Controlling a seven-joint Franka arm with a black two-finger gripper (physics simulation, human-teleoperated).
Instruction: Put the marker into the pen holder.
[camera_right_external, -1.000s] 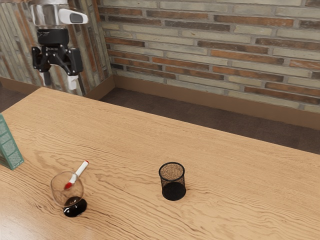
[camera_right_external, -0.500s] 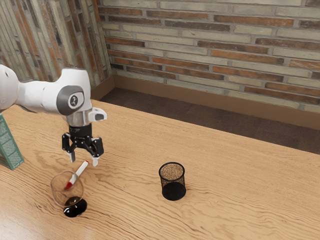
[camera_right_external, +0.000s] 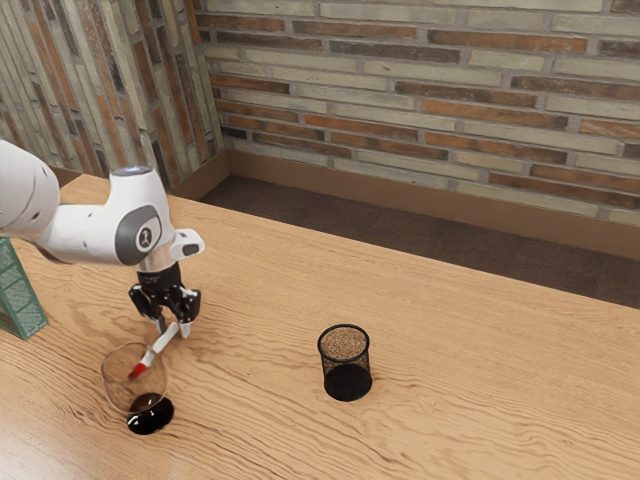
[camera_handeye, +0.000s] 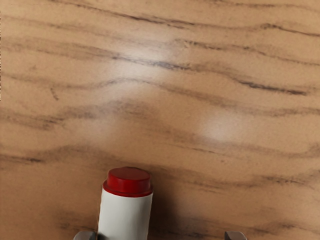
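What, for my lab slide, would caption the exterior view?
Open tool astride a marker, one red end behind a glass; mesh pen holder apart.

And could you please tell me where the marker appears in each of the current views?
Exterior view: the marker is left of centre, below mid-height, slanting from under the hand to its red end, seen through the glass.
Wrist view: the marker is at the lower edge, left of centre.
Shared landmark: the wood-grained table.
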